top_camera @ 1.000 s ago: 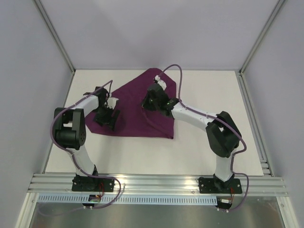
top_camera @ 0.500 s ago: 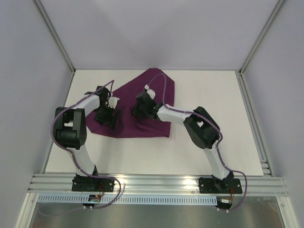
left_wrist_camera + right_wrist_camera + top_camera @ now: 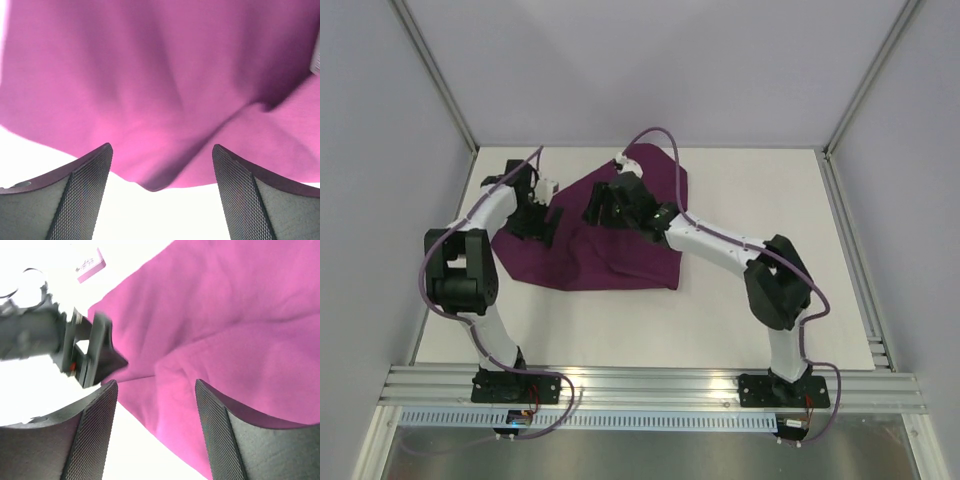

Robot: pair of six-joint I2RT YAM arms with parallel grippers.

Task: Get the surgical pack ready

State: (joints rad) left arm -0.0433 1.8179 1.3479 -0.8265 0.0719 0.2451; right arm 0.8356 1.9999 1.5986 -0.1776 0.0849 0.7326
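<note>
The white table (image 3: 740, 320) carries only one piece of the pack that shows: the deep-purple cloth (image 3: 620, 255). It lies flat on the far-left half as a rough, loosely folded triangle, with one corner pointing to the back wall and a long edge facing the arm bases. No tray, gauze, forceps or packets appear in any view (if they are under the fabric, nothing shows it).

Both arms reach out over the cloth, the left over its left part and the right over its middle. The right arm (image 3: 720, 240) stretches diagonally across the fabric, and the left arm (image 3: 470, 270) comes up along its left margin.

The left gripper (image 3: 538, 222) hovers at the cloth's left edge. Its wrist view shows the jaws spread wide, with the hem sagging between them and nothing pinched (image 3: 161, 150). The right gripper (image 3: 602, 205) sits just beside it over the fabric, likewise released (image 3: 155, 382), above a raised crease where one layer overlaps another.

The step in hand looks like taking hold of the cloth to fold or spread it. To do it well, each claw should probably settle on a clear hem rather than the middle. It should close on the intended layer only, since the overlap by the right gripper invites catching two. The two lifts should then go evenly, with the close-set grippers kept from colliding.
</note>
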